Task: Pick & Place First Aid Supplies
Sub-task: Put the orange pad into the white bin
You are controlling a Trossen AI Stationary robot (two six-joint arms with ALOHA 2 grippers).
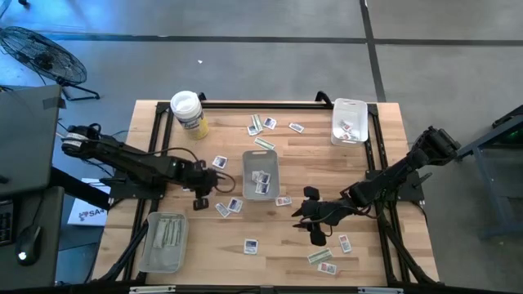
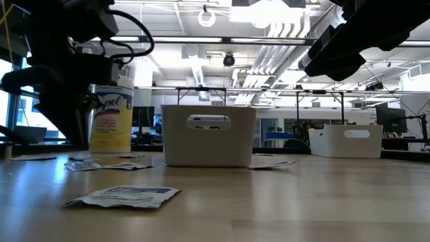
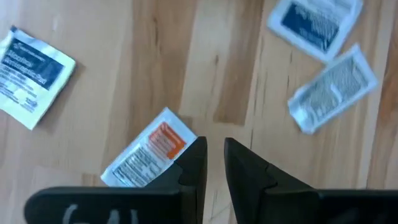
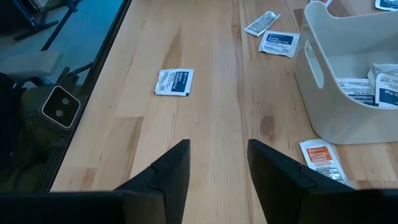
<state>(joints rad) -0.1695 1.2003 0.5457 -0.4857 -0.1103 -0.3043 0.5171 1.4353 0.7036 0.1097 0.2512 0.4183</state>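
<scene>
Small flat packets lie scattered on the wooden table (image 1: 122, 237). My left gripper (image 1: 202, 196) hovers left of the centre tray (image 1: 261, 174). Its fingers (image 3: 214, 165) are nearly together, with a slim gap and nothing between them. Beside it lie an orange-printed packet (image 3: 149, 152), a blue-printed one (image 3: 31, 68) and two more (image 3: 333, 87). My right gripper (image 1: 315, 222) is open (image 4: 217, 158), near-right of that tray (image 4: 348, 93), which holds several packets (image 4: 385, 84). Ahead of it lie a blue-printed packet (image 4: 174, 82) and an orange-printed one (image 4: 318, 155). My left gripper has one finger (image 3: 193, 165) covering a corner of the orange-printed packet (image 3: 171, 134) in the wrist view. I cannot tell whether it touches the packet or hangs above it. The packet lies flat on the table.
A white-lidded tub with a yellow label (image 1: 188, 113) stands at the far left. One clear tray (image 1: 350, 121) with packets sits at the far right, and another (image 1: 163, 241) holding pale strips sits at the near left. More packets (image 1: 327, 255) lie near the right gripper and at the far edge (image 1: 270, 124).
</scene>
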